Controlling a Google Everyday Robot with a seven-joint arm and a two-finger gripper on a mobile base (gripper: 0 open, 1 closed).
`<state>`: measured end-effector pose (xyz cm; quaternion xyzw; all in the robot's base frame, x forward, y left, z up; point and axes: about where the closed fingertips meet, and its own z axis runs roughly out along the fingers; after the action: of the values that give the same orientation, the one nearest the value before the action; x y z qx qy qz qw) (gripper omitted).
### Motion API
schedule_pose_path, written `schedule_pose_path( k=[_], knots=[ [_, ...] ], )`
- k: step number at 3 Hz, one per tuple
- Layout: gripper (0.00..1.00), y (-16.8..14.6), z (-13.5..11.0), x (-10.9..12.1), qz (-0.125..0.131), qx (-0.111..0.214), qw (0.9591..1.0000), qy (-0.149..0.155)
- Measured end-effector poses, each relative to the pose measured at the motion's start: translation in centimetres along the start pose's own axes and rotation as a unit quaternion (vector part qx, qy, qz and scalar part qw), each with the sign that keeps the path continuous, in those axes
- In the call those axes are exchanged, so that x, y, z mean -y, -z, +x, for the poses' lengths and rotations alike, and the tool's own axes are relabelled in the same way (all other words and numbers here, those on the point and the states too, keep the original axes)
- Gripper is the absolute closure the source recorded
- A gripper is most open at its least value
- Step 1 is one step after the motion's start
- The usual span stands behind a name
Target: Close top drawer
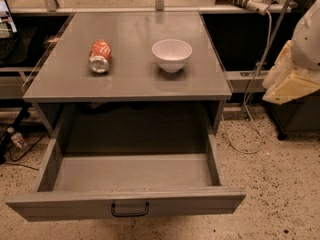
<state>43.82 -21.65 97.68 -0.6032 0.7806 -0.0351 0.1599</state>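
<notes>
The top drawer (127,208) is pulled all the way out of the grey cabinet and stands open towards the camera. Its inside is empty. Its flat grey front has a small black wire handle (130,210) at the centre. The lower drawers are hidden below it. White and cream parts of my arm (295,69) show at the right edge, beside the cabinet and above the floor. The gripper itself is in view.
On the cabinet top (130,79) lie a red soda can (100,56) on its side and a white bowl (172,54). A cable (252,84) hangs down at the right. A small bottle (16,138) lies on the speckled floor at the left.
</notes>
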Motion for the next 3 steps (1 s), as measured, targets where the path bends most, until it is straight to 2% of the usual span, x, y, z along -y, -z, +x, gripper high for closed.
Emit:
schedule_pose_path(
  k=[1,2,3],
  knots=[
    [0.89,0.0,0.0,0.0,0.000,0.000,1.0000,0.000],
    [1.00,-0.1,1.1,-2.2,-0.007,-0.005,0.9999,-0.012],
    [1.00,-0.4,2.9,-7.5,-0.039,-0.020,0.9982,-0.042]
  ],
)
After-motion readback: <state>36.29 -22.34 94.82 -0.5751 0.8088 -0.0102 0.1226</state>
